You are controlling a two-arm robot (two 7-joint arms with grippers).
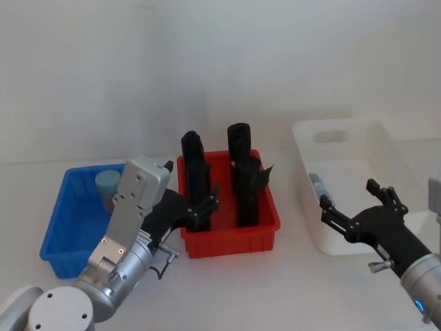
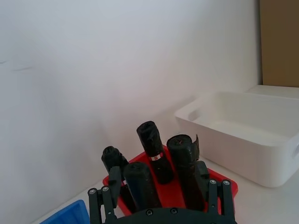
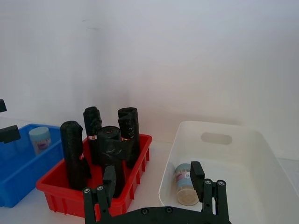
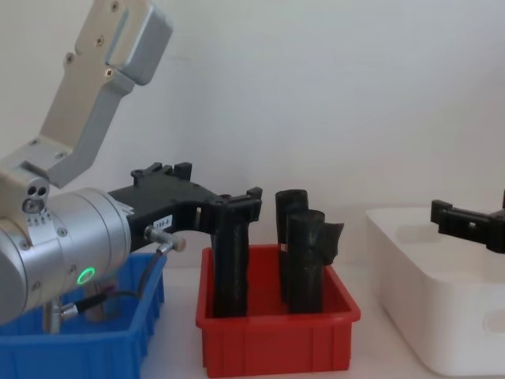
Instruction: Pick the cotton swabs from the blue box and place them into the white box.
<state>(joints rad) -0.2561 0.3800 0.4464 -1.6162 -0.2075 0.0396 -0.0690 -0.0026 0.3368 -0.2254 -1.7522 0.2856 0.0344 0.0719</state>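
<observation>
One jar of cotton swabs (image 1: 107, 185) stands in the far part of the blue box (image 1: 58, 227), behind and to the outer left of the left gripper (image 1: 200, 210) and well apart from its fingers. A second jar (image 3: 186, 183) sits inside the white box (image 1: 386, 148), against the wall nearest the red bin (image 1: 231, 238) and just ahead of the right gripper (image 1: 348, 194). Whether it stands or lies cannot be told.

The left gripper hangs with its fingers spread wide and nothing between them. It sits past the blue box's inner edge, at the red bin's near left side. The black rolls (image 1: 240, 141) stand upright directly in front of it, and the nearest roll is just beside its fingertips. Contact cannot be made out.

The right gripper hovers at the white box's near rim, its jaws parted and empty, pointing into the tub. Seen from its wrist, the red bin with its four rolls lies off to its left and the blue box beyond that.

All three containers rest in a row on the pale table (image 1: 275, 289).
</observation>
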